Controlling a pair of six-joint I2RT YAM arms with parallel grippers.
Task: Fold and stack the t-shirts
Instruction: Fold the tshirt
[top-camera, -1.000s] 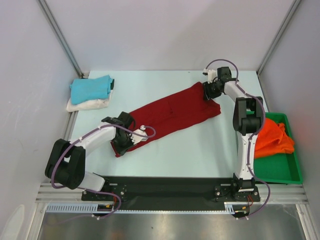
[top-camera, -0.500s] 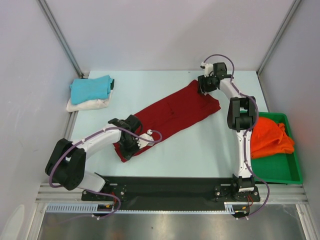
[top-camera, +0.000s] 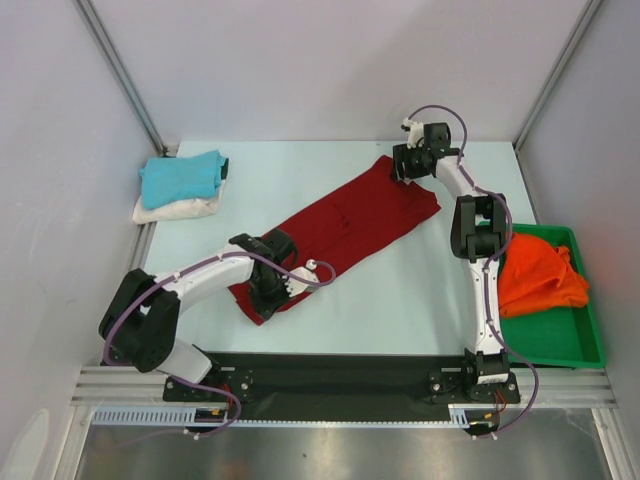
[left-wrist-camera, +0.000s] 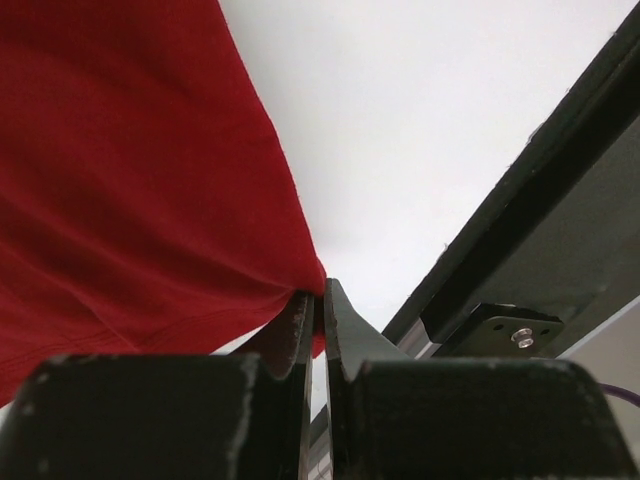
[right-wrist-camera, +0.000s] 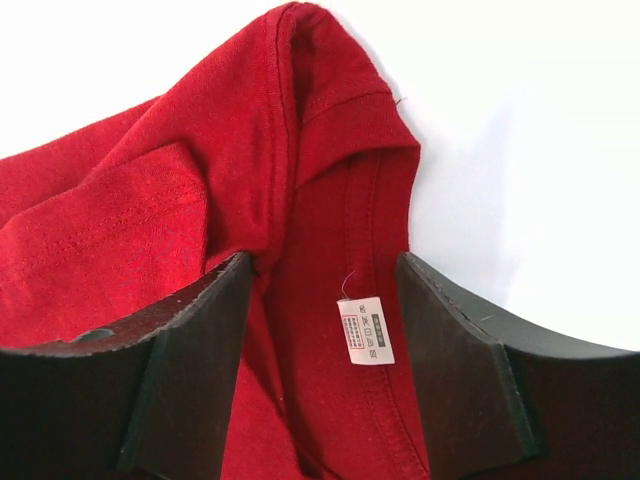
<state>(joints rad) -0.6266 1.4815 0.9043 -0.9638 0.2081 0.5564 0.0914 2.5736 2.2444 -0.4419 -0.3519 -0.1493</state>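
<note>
The soft dark red t-shirt (top-camera: 345, 220) lies diagonal on the pale table (top-camera: 400, 290). The left gripper (left-wrist-camera: 318, 297) pinches its near corner tight. The right gripper (right-wrist-camera: 325, 270) stands wide open over the hem, holding nothing. The small white label (right-wrist-camera: 364, 330) there is unreadable. A crumpled orange t-shirt (top-camera: 540, 275) fills the green plastic tray (top-camera: 565, 345).

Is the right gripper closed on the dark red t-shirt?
No: the right gripper is wide open over the dark red t-shirt, its white label between the jaws.
</note>
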